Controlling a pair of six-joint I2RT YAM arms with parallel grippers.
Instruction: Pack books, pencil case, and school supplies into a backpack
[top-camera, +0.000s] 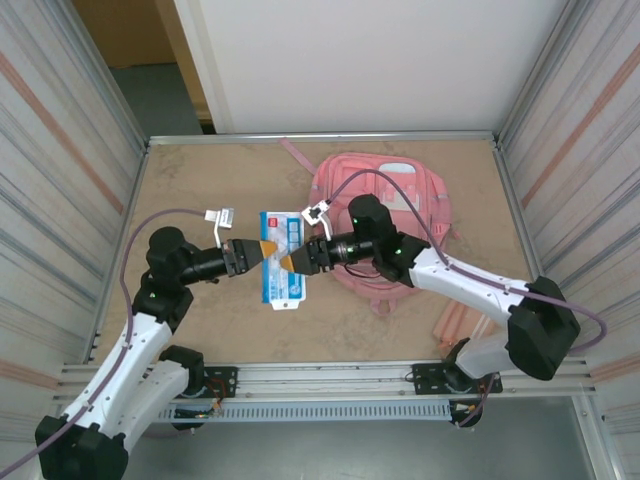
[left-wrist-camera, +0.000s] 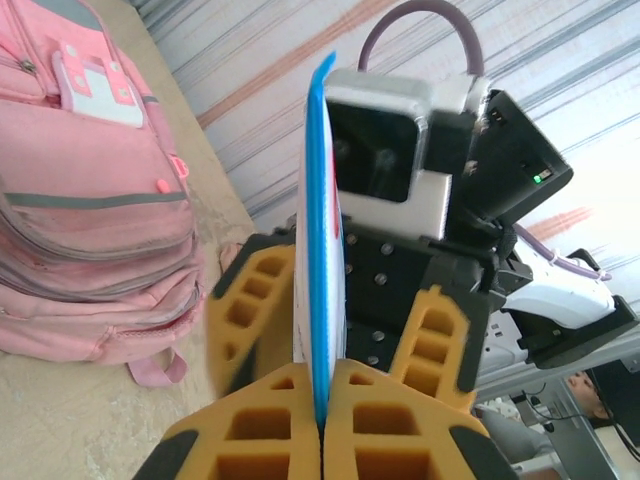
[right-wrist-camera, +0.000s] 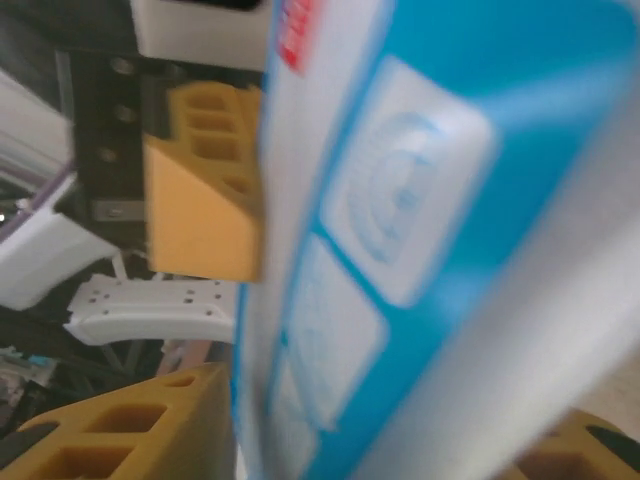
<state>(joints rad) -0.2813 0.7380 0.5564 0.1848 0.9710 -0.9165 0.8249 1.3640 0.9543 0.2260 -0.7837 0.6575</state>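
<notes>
The blue and white packet of school supplies is held off the table, to the left of the pink backpack (top-camera: 400, 200). My left gripper (top-camera: 265, 248) is shut on its left edge; in the left wrist view the packet's thin blue edge (left-wrist-camera: 322, 250) stands pinched between the orange pads (left-wrist-camera: 280, 430). My right gripper (top-camera: 292, 262) faces it from the right, open, with one finger on each side of the packet (right-wrist-camera: 430, 200). The backpack (left-wrist-camera: 90, 200) lies flat, pockets zipped. The navy book and the pens are out of view.
A pale pink ribbed flat thing (top-camera: 455, 322) lies on the table beside the right arm's base. Corrugated walls (top-camera: 60, 180) close in both sides. A metal rail (top-camera: 330, 375) runs along the near edge.
</notes>
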